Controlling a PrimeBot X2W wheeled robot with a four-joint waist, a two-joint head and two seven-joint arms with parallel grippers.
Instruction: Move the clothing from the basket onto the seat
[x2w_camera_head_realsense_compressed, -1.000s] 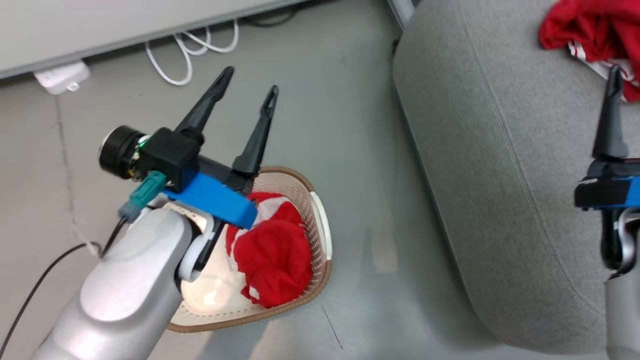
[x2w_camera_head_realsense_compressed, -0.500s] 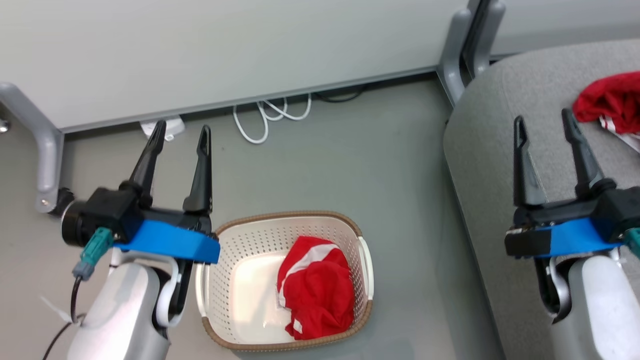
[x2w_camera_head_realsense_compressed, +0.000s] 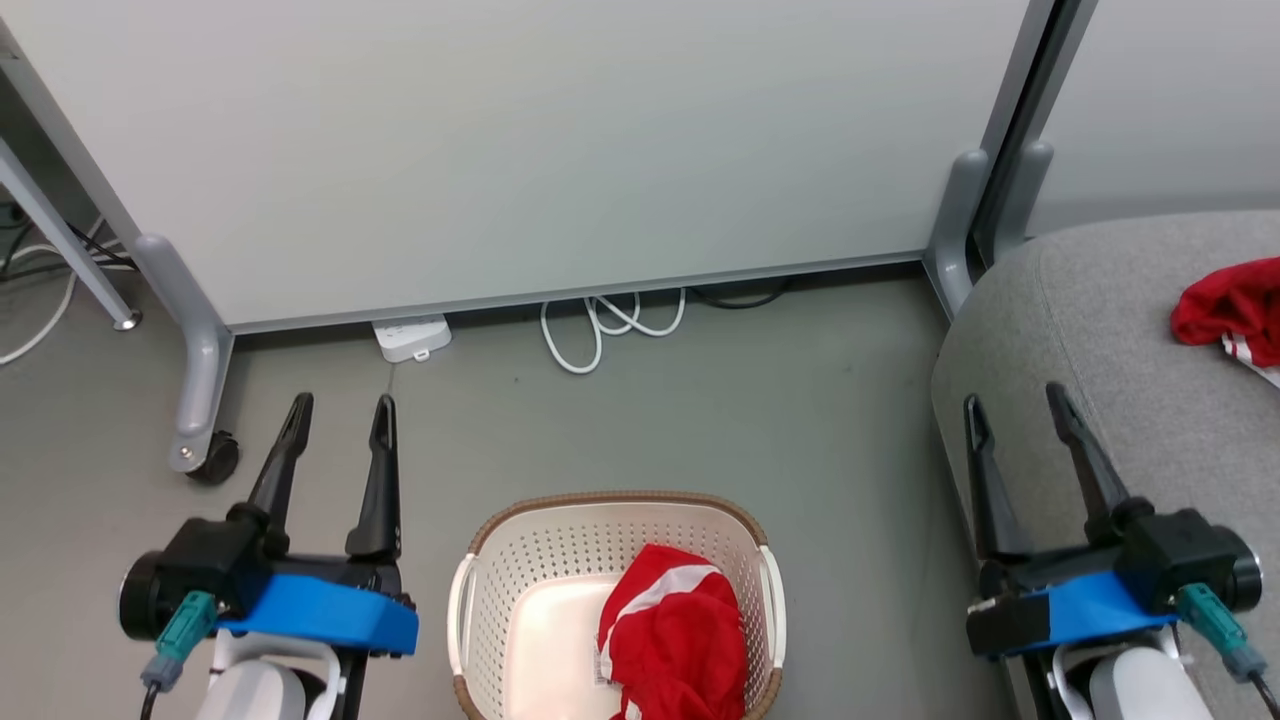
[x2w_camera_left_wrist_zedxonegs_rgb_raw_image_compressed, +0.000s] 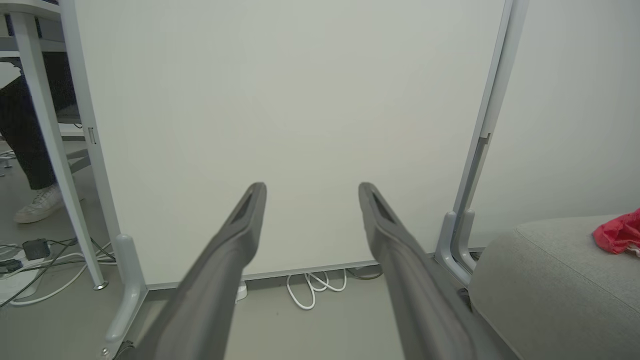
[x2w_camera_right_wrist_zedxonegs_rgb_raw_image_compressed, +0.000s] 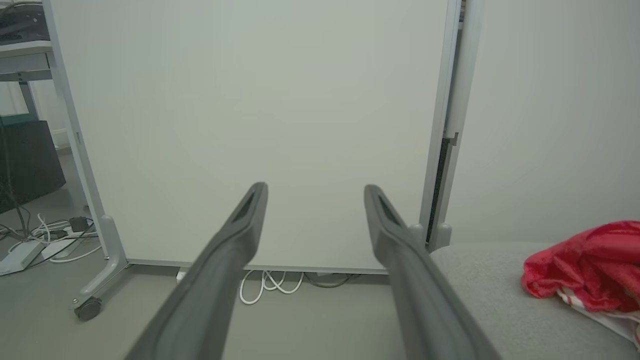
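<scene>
One red garment with a white stripe (x2w_camera_head_realsense_compressed: 675, 635) lies bunched in the right half of the cream basket (x2w_camera_head_realsense_compressed: 480, 590) at the bottom middle of the head view. The other red garment (x2w_camera_head_realsense_compressed: 1232, 308) (x2w_camera_right_wrist_zedxonegs_rgb_raw_image_compressed: 585, 265) (x2w_camera_left_wrist_zedxonegs_rgb_raw_image_compressed: 620, 232) rests on the grey sofa (x2w_camera_head_realsense_compressed: 1110, 330) (x2w_camera_right_wrist_zedxonegs_rgb_raw_image_compressed: 490, 295) (x2w_camera_left_wrist_zedxonegs_rgb_raw_image_compressed: 540, 270) at the right. My left gripper (x2w_camera_head_realsense_compressed: 340, 412) (x2w_camera_left_wrist_zedxonegs_rgb_raw_image_compressed: 311, 189) stands open and empty to the left of the basket, over the floor. My right gripper (x2w_camera_head_realsense_compressed: 1012, 400) (x2w_camera_right_wrist_zedxonegs_rgb_raw_image_compressed: 315, 189) is open and empty at the sofa's near left edge, apart from the garment there.
A white partition panel on grey wheeled feet (x2w_camera_head_realsense_compressed: 200, 400) stands behind the basket. A white power strip (x2w_camera_head_realsense_compressed: 410, 337) and coiled white cable (x2w_camera_head_realsense_compressed: 610, 322) lie at its base. A person's leg and white shoe (x2w_camera_left_wrist_zedxonegs_rgb_raw_image_compressed: 37, 202) show at the far left of the left wrist view.
The head camera has tilted up, so the basket and sofa sit lower in view. Both grippers have moved and stay open, the right one away from the garment on the sofa.
</scene>
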